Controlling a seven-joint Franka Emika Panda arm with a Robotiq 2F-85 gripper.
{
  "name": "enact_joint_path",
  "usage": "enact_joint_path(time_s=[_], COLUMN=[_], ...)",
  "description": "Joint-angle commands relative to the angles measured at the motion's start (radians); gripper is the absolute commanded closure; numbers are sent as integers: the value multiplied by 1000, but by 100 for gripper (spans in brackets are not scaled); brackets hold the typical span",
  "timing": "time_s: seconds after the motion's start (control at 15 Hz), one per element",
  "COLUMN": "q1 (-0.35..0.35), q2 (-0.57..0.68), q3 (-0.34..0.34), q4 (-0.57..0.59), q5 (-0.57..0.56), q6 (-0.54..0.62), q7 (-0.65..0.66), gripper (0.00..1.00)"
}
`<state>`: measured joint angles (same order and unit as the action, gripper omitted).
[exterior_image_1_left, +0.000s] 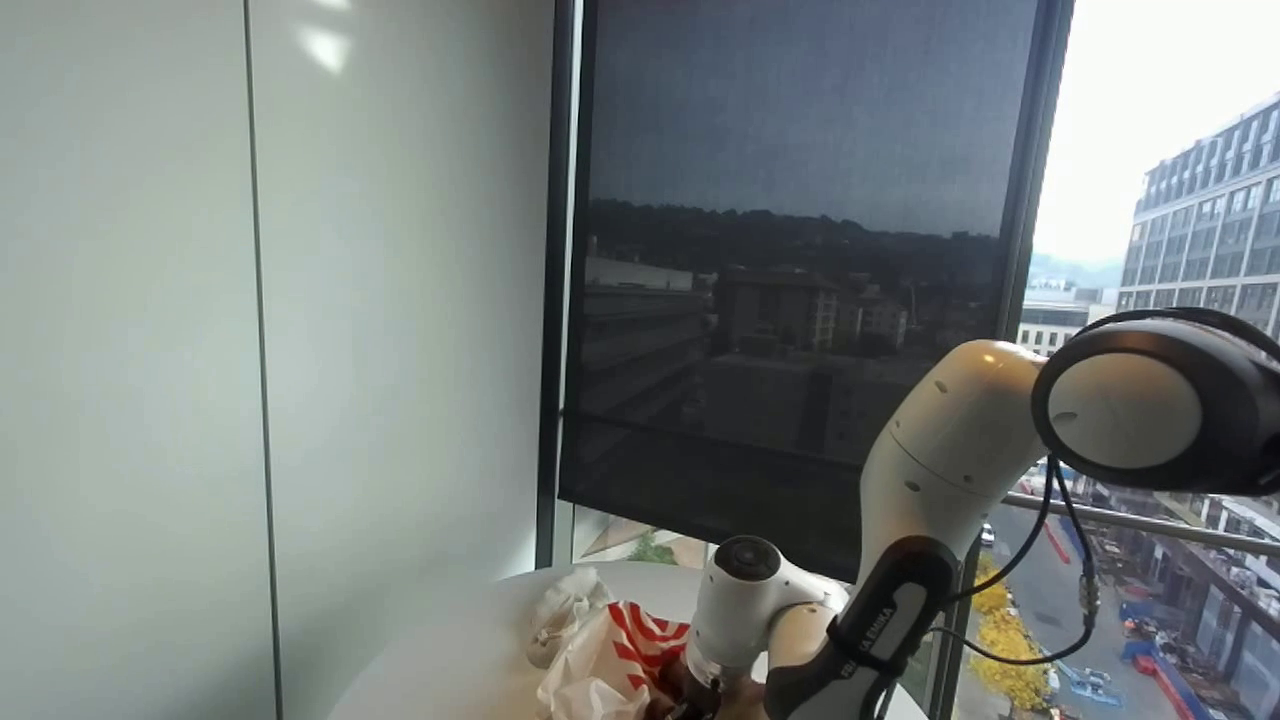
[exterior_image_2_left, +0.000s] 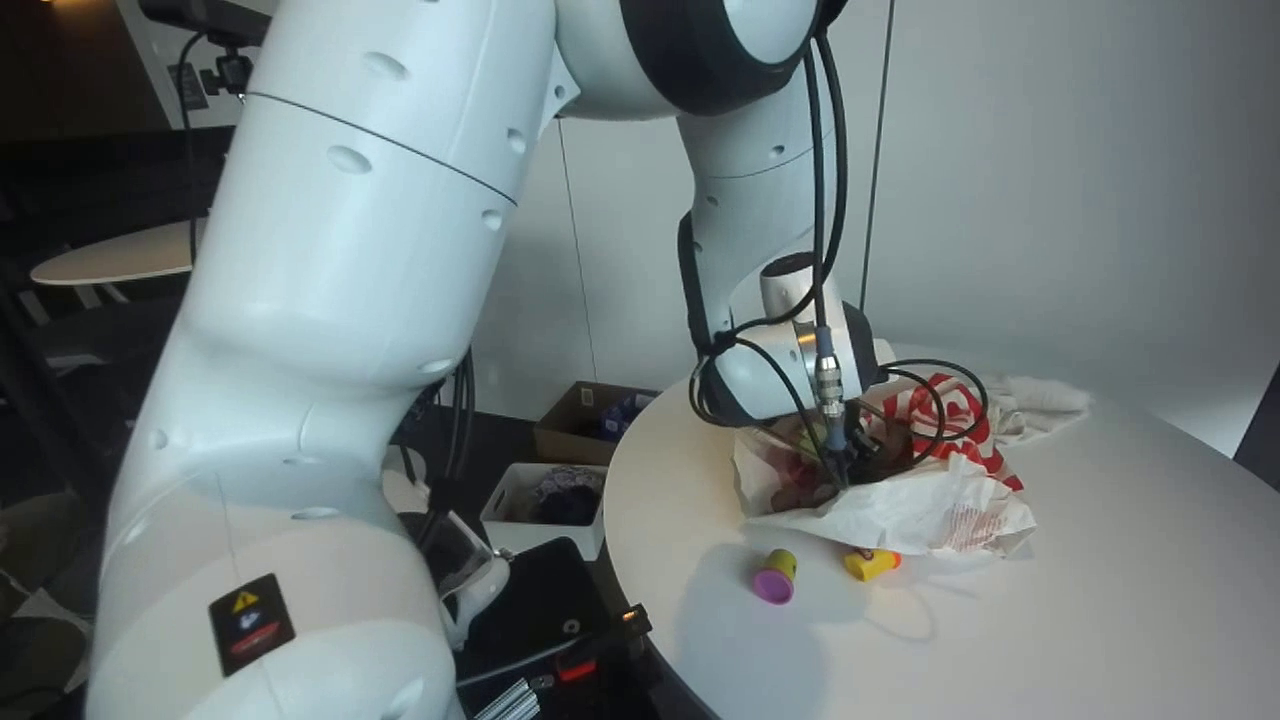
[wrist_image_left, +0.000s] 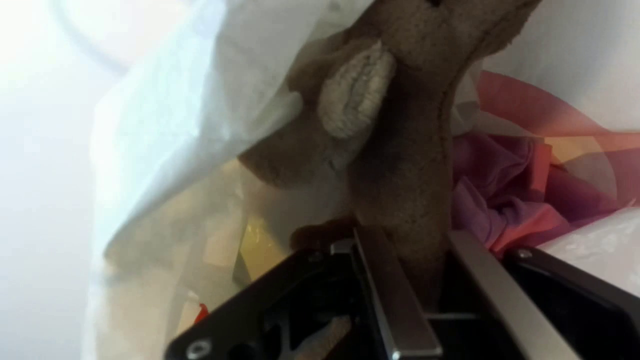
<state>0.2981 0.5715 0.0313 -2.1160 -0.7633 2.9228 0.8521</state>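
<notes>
My end effector is down in the mouth of a thin white bag with bold red printing, slumped on the round white counter. Its jaws are clamped on a brown plush toy; in the wrist view I see the soft body running down between two flat, metal-edged fingers. The toy sits inside the bag, matte and short-napped, with a seam along one edge and a fuzzy, pale oval patch.

Next to it in the bag I make out bunched purple and red cloth, smooth and folded. On the opposite side a glossy yellow thing shows, too covered for me to identify. The bag's wall is translucent and creased.

In an exterior view, a small cylindrical tub with a purple end lies near the bag, and a yellow tub with an orange end lies right at its edge. A crumpled white bundle rests beyond the bag. Past the counter, a cardboard box holds something blue, and a white bin holds a dark, fluffy heap.
</notes>
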Motion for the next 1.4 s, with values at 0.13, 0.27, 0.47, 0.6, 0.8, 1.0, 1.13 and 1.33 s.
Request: enact_joint_path(time_s=[0.13, 0.27, 0.47, 0.6, 0.8, 1.0, 1.13, 1.33], q1=[-139, -124, -113, -92, -64, -59, -47, -24], q2=[-7, -38, -58, -72, -49, 9, 52, 117], q3=[169, 165, 164, 142, 114, 126, 123, 101], q4=[43, 15, 33, 48, 112, 216, 288, 390], q5=[105, 310, 538, 598, 614, 646, 654, 627], q6=[-83, -120, -293, -382, -489, -650, -737, -780], q7=[-254, -415, -570, -609, -623, -651, -662, -651], gripper=[95, 95, 95, 95, 95, 95, 95, 95])
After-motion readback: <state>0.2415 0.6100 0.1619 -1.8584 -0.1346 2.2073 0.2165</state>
